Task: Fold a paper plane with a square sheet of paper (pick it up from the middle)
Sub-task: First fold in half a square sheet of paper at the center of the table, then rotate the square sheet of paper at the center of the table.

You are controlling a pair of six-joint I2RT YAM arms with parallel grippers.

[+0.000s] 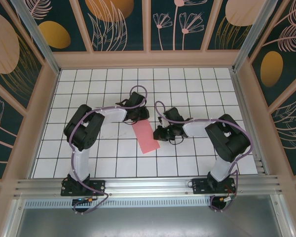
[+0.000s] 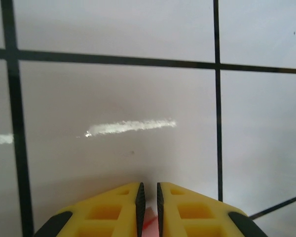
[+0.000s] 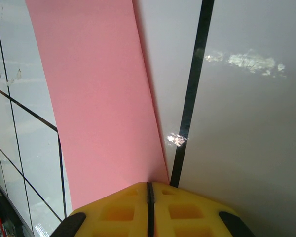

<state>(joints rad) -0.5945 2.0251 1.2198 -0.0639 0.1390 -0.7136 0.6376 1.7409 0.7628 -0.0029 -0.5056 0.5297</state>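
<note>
The left gripper stands with its yellow fingers drawn nearly together. A sliver of pink is caught in the narrow slit between them, seen from the left wrist. The right gripper has its jaws pressed tight, leaving only a hairline seam in the right wrist view. Its tips sit at the right long edge of the paper, and the pictures do not show whether they pinch it.

The square sheet of paper lies mid-table as a long, narrow pink strip, set slightly on the diagonal across the grid. Its far end is at the left gripper and its right long edge touches the right gripper. From the right wrist the strip runs away from the fingertips, and its right edge casts a thin shadow on the tile beside it.

Around it spreads the white tiled table, crossed by black grid lines that catch streaks of glare. The left arm and the right arm bend inward from their bases at the near rail. Dark panels painted with leaves and flowers wall in the workspace.
</note>
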